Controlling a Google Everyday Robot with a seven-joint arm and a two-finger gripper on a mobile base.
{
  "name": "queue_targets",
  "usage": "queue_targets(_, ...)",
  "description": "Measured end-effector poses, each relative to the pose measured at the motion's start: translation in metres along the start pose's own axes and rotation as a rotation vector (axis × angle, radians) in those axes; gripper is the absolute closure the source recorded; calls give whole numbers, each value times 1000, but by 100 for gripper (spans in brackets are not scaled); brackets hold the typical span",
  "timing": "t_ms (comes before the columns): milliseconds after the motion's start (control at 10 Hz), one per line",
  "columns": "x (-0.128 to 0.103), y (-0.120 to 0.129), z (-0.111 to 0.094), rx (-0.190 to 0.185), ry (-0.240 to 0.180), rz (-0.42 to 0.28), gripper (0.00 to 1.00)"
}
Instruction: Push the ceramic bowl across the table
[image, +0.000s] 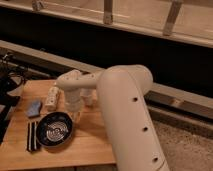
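Black ceramic bowl (54, 129) sat at the front left of the wooden table (92, 146), a black case (32, 136) just beside it. The gripper (75, 114) hung near the bowl's far right rim; whether it was spread could not be told.

The light brown wooden plank table (92, 145) carried several visible items, including a wide, glossy black ceramic bowl (54, 129), a black rectangular case (32, 136) just beside it, and a small blue object (34, 108) and pale cylindrical container (52, 98) farther back. The gripper (75, 111) hung over the tabletop near the bowl's far rim.
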Motion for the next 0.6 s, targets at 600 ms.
queue_targets(600,8,35,-2,10,3,-86,100)
